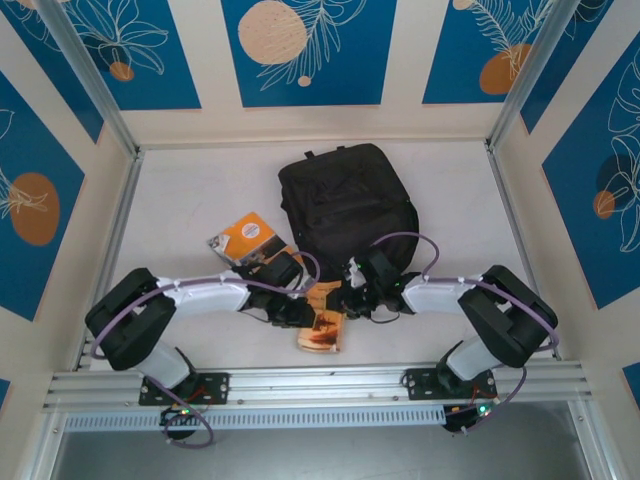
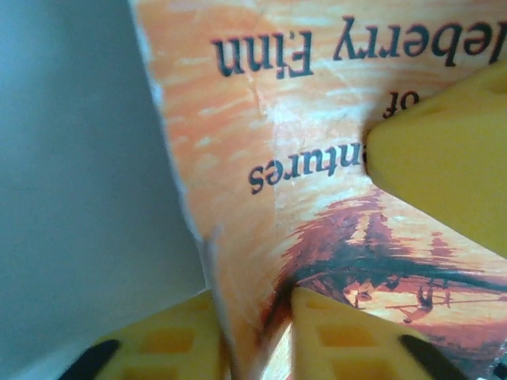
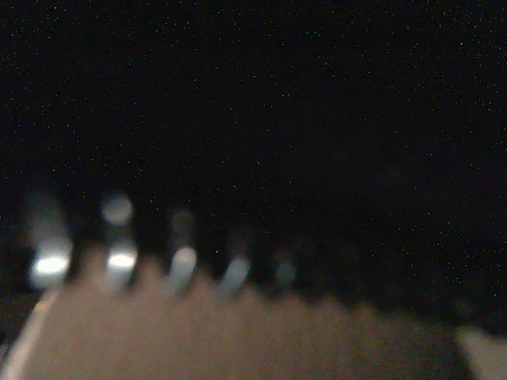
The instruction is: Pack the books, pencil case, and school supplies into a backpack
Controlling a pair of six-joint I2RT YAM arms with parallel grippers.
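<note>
Black backpack (image 1: 345,200) lies mid-table (image 1: 200,190). One orange book (image 1: 322,328) sits just in front of it, between the two arms. A second orange book (image 1: 248,236) lies to the left, beside the backpack.

Left fingers (image 2: 158,348) straddle the near book's edge, clenched on it. One of the right fingers (image 2: 444,158) touches the cover. Right grip: cannot tell, since the wrist view is dark and blurred.

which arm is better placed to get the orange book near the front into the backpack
Left, likely. The left gripper has a finger on each side of the orange book at its edge. The right gripper sits at the near edge of the backpack, better used holding it open.
</note>
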